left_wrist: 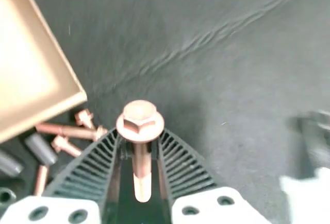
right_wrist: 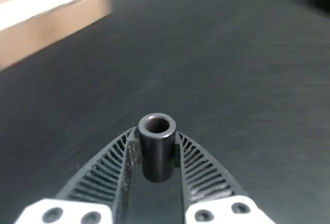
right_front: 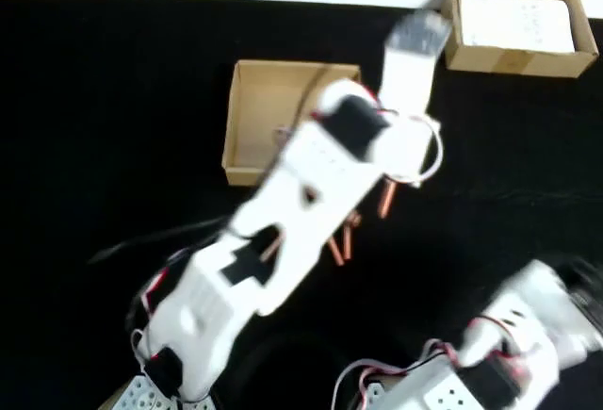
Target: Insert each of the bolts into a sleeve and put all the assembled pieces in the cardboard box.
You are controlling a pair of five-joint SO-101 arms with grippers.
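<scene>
My left gripper (left_wrist: 138,137) is shut on a copper bolt (left_wrist: 139,122), gripped by the shank with its hex head sticking out past the fingertips. In the high view this left gripper (right_front: 415,41) hangs right of the open cardboard box (right_front: 247,108). My right gripper (right_wrist: 155,137) is shut on a black sleeve (right_wrist: 157,147), whose open bore faces the camera. The right arm (right_front: 532,320) sits at the table's lower right. Loose copper bolts (right_front: 340,243) lie on the black cloth under the left arm. Several bolts (left_wrist: 64,130) and dark sleeves (left_wrist: 42,149) lie beside the box corner (left_wrist: 36,87).
A second cardboard box (right_front: 516,52) with a white top stands at the back right. Cables run along both arms near the front edge. Black cloth (right_front: 113,99) covers the table, open on the left and in the middle right.
</scene>
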